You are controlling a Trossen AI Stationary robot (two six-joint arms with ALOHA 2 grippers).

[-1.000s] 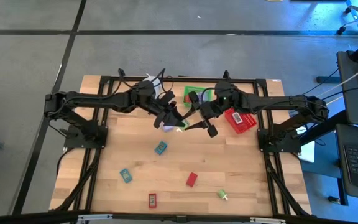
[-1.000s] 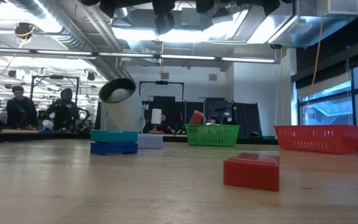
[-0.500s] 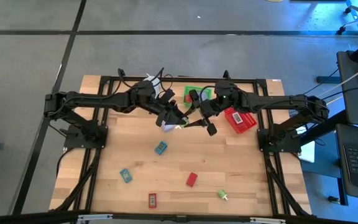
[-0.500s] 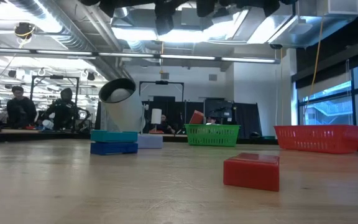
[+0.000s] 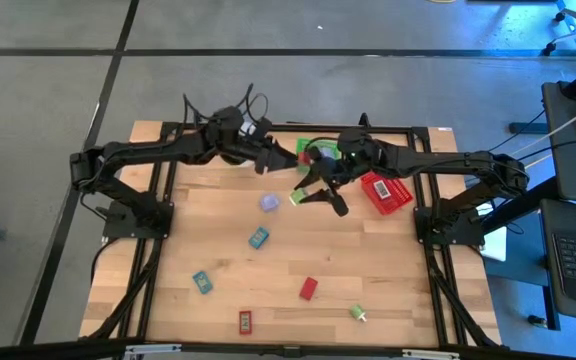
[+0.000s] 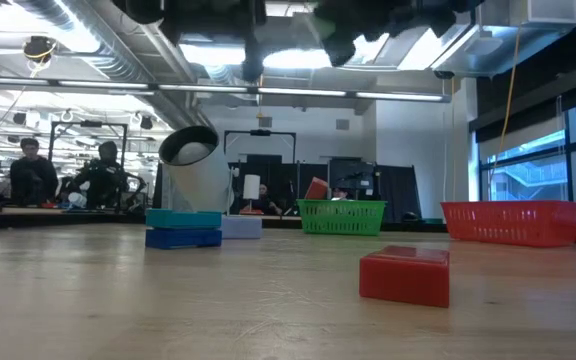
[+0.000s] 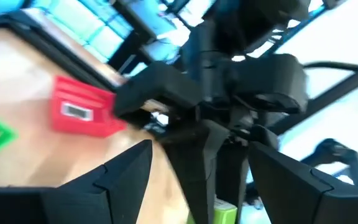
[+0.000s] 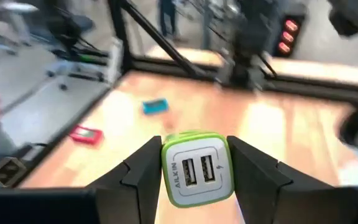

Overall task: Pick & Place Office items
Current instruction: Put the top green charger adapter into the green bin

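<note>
office items: the green-and-white usb charger is clamped between the right gripper fingers, above the table's far middle, near the green basket. half a second ago both grippers met over it; now the left gripper has pulled back toward the far edge with jaws spread and nothing in them, so the handover to the right arm looks complete; basket drop likely next. a lavender piece now lies uncovered on the wood. teal, red and other pieces remain toward the near edge. the green basket's contents are partly hidden by the arms; the low view cuts both grippers off.
</note>
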